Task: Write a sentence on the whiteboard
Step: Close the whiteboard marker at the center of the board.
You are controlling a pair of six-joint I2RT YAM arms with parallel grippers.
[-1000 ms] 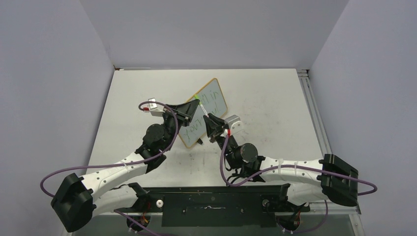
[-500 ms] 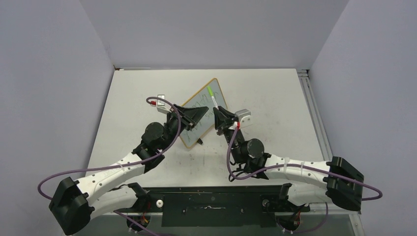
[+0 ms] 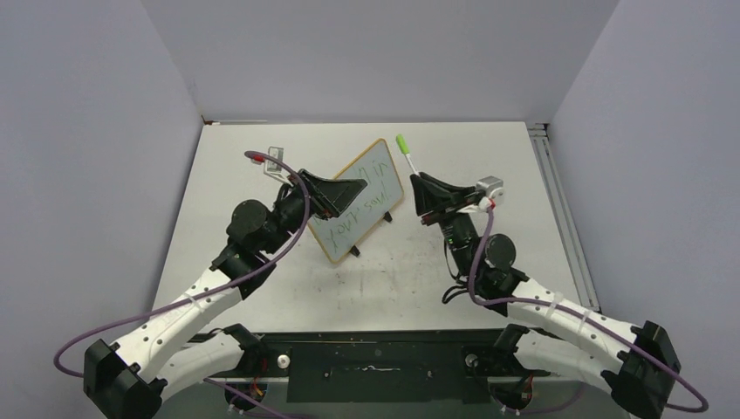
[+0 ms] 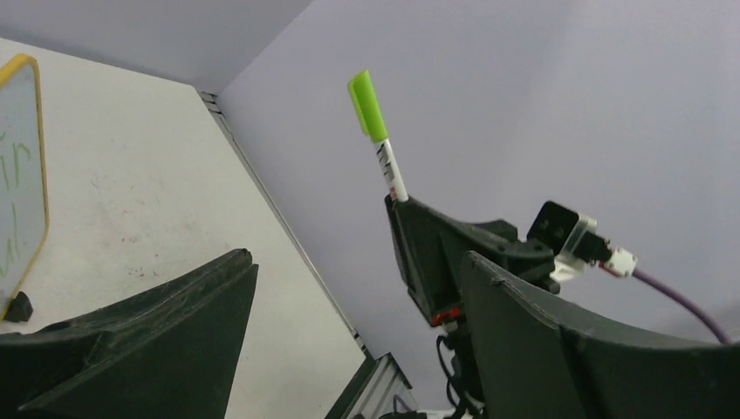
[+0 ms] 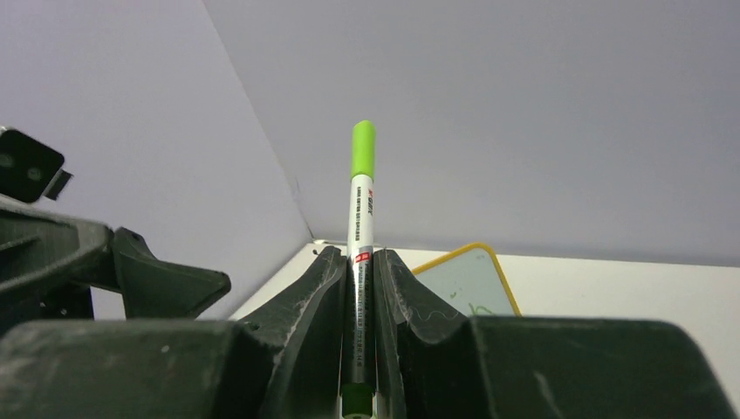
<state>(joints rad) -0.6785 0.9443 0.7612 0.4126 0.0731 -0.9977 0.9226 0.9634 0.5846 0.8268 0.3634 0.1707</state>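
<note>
right gripper (image 5: 358, 260) clamped tight on marker (image 5: 361, 196): round white barrel, lime cap, cap end poking out past the fingertips, just right of the whiteboard (image 3: 373, 202) far corner. left gripper (image 3: 358, 185) jaws wide apart, nothing between them, hiding the board's left part from above. Board: white, thin yellow frame, rounded corners, black feet, propped on scuffed white table (image 3: 489, 157), long axis near-left to far-right. sentence (image 3: 362, 218) green, two lines along it.

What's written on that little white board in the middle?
The sentence, thin green handwriting, runs in two lines across the whiteboard. The open left gripper stands in front of the board and hides part of the upper line. The rest is too small to read.
</note>
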